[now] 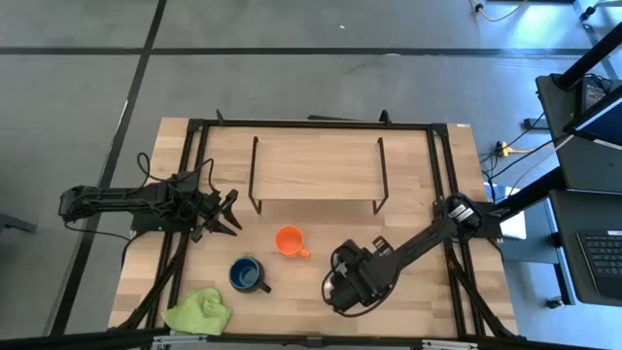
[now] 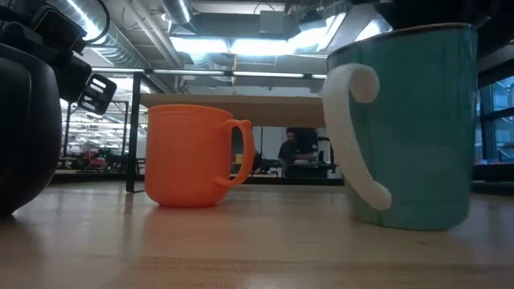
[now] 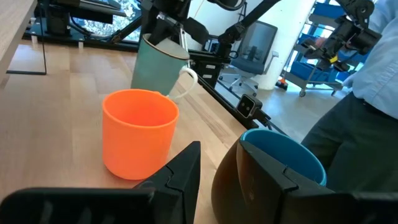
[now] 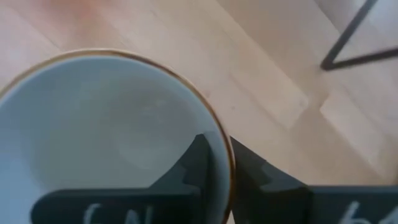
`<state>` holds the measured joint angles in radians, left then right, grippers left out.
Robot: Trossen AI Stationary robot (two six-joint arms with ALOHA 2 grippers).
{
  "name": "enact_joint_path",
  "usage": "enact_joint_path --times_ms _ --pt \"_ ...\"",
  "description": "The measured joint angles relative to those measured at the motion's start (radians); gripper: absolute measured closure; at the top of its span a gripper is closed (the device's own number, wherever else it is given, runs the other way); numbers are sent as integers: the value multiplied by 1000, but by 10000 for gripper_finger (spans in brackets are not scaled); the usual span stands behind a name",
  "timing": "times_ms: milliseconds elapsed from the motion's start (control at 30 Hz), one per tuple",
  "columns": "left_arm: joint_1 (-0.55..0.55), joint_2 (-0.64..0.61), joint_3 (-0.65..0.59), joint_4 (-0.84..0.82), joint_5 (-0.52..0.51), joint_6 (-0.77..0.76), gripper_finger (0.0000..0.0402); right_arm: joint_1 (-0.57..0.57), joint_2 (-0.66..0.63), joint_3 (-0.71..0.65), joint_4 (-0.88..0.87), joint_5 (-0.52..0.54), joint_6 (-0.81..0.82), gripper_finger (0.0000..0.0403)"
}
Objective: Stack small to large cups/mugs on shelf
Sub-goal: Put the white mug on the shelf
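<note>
The small orange mug (image 1: pixel 289 240) stands on the table in front of the shelf (image 1: pixel 316 165), a light board on black wire legs. The dark blue mug (image 1: pixel 248 275) stands nearer the front edge. The large mug (image 2: pixel 409 120), pale teal outside with a white handle and white inside, stands upright on the table at front right, under my right gripper (image 1: pixel 350 282), which is shut on its rim. My left gripper (image 1: pixel 225 209) is open and empty at the table's left, to the left of the orange mug (image 3: pixel 137 134) and apart from the blue mug (image 3: pixel 273 174). My right gripper holds the large mug by its rim wall (image 4: pixel 227 163), one finger inside the mug (image 4: pixel 194 167) and one outside (image 4: pixel 264 183). The fingers come from above, pointing down. The mug is upright, and its base looks to be on the table (image 2: pixel 409 221).
A lime-green cloth (image 1: pixel 199 311) lies at the front left corner. The shelf's black legs (image 4: pixel 354 43) stand just beyond the large mug. A person (image 3: pixel 354 112) stands beyond the table's front edge.
</note>
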<state>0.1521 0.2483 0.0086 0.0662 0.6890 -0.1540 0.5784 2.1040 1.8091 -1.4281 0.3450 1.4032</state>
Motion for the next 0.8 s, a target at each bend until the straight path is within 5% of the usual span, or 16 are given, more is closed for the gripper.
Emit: enact_joint_path --times_ms 367,800 --pt "0 0 0 0 0 0 302 -63 -4 -80 230 -4 -104 358" --pt "0 0 0 0 0 0 302 -137 -9 -106 165 86 -310 341"
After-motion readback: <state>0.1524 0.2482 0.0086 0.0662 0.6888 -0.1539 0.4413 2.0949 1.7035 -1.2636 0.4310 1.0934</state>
